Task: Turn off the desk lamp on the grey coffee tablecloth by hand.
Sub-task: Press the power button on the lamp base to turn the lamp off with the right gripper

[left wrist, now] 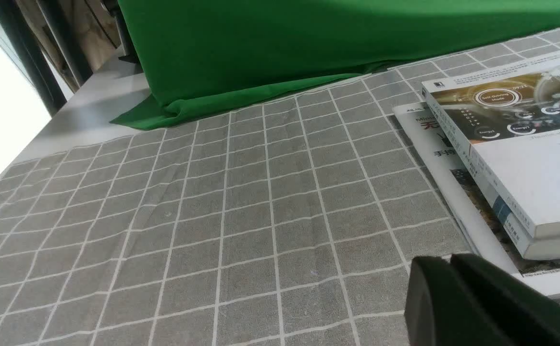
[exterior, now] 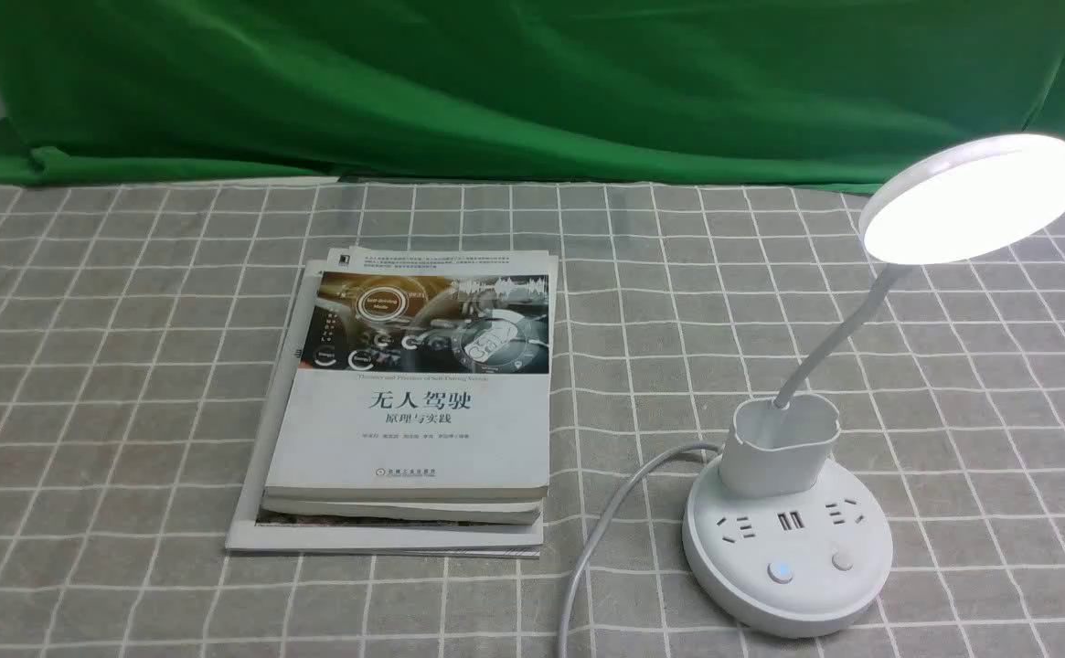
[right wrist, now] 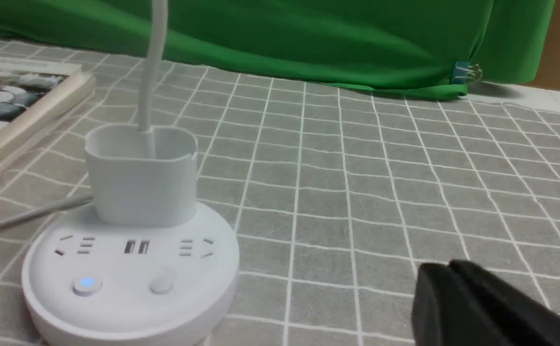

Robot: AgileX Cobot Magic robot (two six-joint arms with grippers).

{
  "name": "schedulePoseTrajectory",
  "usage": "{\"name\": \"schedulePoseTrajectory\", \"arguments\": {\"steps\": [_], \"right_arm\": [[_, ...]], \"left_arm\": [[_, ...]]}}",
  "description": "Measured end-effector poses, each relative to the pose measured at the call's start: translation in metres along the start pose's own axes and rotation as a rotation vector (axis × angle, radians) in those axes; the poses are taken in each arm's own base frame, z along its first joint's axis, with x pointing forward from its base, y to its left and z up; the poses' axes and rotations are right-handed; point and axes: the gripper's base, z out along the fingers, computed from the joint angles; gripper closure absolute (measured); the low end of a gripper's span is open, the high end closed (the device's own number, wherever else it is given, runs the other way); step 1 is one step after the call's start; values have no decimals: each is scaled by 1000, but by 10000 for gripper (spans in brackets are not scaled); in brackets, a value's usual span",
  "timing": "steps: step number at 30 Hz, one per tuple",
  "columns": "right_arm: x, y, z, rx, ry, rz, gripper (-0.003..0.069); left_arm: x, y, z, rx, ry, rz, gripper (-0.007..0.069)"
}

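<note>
The white desk lamp (exterior: 788, 539) stands on the grey coffee tablecloth (exterior: 111, 366) at the front right. Its disc head (exterior: 971, 199) is lit. Its round base carries sockets, a blue-lit button (exterior: 780, 573) and a plain button (exterior: 842, 560). In the right wrist view the lamp base (right wrist: 130, 274) is close, with the lit button (right wrist: 86, 284) and plain button (right wrist: 162, 284). My right gripper (right wrist: 448, 270) is shut and empty, beside the base and apart from it. My left gripper (left wrist: 448, 262) is shut and empty over the cloth, near the books. Neither gripper shows clearly in the front view.
A stack of books (exterior: 413, 402) lies left of the lamp; it also shows in the left wrist view (left wrist: 515, 158). The lamp's grey cable (exterior: 605, 530) runs off the front edge. A green cloth (exterior: 532, 82) hangs at the back.
</note>
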Motion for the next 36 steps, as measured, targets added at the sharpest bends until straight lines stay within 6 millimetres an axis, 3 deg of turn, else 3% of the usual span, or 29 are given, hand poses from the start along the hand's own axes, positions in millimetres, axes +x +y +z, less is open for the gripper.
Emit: {"name": "schedulePoseTrajectory", "arguments": {"steps": [4, 25, 29, 36], "right_arm": [[0, 0, 0, 0, -3, 0, 603], [-46, -7, -13, 48, -530, 115, 603], [-49, -7, -13, 44, -532, 131, 604], [-107, -14, -11, 28, -443, 159, 603]], "left_arm": [[0, 0, 0, 0, 0, 0, 604], [0, 0, 0, 0, 0, 0, 604], [0, 0, 0, 0, 0, 0, 604], [0, 0, 0, 0, 0, 0, 604]]}}
